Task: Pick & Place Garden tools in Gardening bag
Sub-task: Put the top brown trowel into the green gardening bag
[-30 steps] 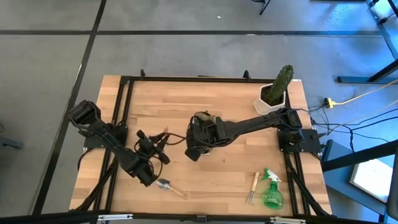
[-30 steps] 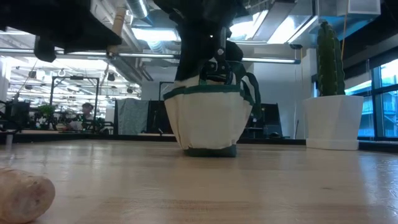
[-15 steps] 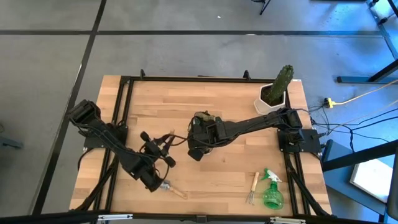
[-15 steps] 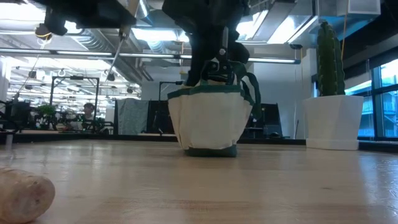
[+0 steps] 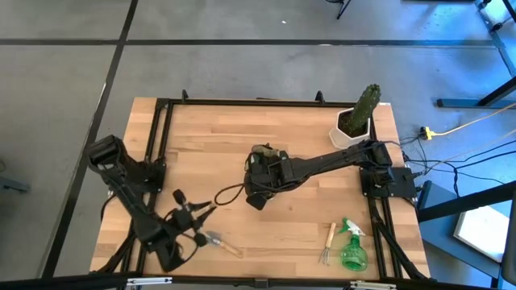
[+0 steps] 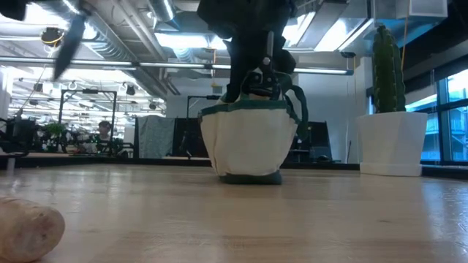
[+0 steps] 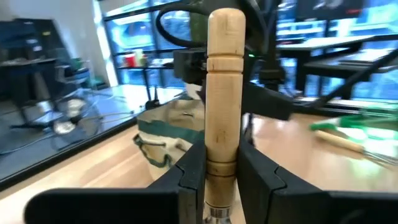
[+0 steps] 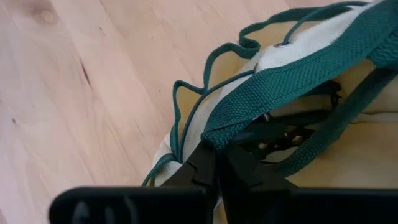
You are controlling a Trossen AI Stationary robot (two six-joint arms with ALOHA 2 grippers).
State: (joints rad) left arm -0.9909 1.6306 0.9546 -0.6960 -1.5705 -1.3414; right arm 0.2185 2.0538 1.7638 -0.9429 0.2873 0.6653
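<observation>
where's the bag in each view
High view: bag mid-table, mostly hidden under the right tool.
Low view: centre, standing on the table.
Left wrist view: behind the wooden handle, lying left of it.
Right wrist view: fills the right side, the right tool shut on its green strap.
Shared landmark: the right arm reaching over the bag.

left gripper point(image 7: 222, 177) clamped, right gripper point(image 8: 217, 163) pinched closed
</observation>
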